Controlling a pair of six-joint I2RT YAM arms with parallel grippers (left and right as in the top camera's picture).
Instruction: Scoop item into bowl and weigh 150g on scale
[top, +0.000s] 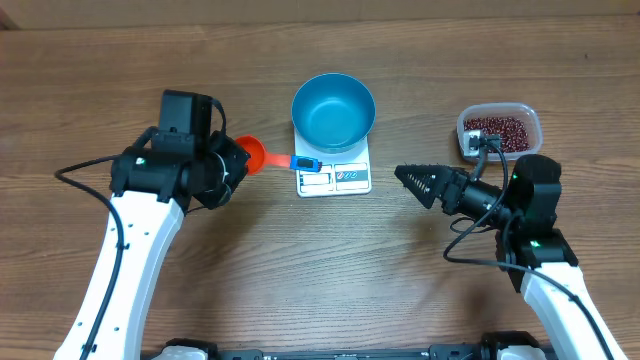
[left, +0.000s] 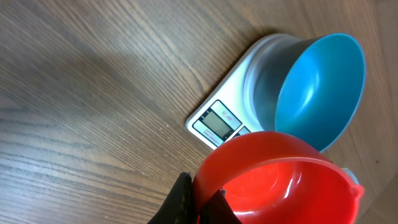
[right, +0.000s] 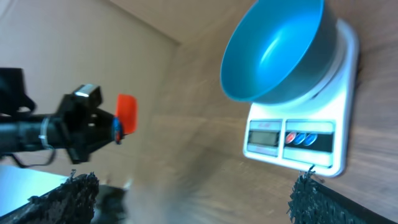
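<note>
The left gripper (top: 232, 160) clenches the scoop (top: 254, 153), its handle reaching the edge of the scale (top: 346, 178) under the bowl (top: 333, 112); the right gripper (top: 412, 182), released, has open surface (top: 390, 265) around.

Robot lab: two arms (top: 122, 258), wooden table (top: 330, 285)

Even, warm light falls from above on the table (top: 330, 260), and the overhead view is sharp, with only faint, soft shadows beside the arms. In the left wrist view the red scoop (left: 280, 180) sits very close and soft-edged, a pale sheen on its inner wall, and a broad dim shadow crosses the wood at upper left. The right wrist view is smeared, most toward its lower left, while the bowl (right: 273, 50) and scale (right: 292, 158) stay fairly crisp
</note>
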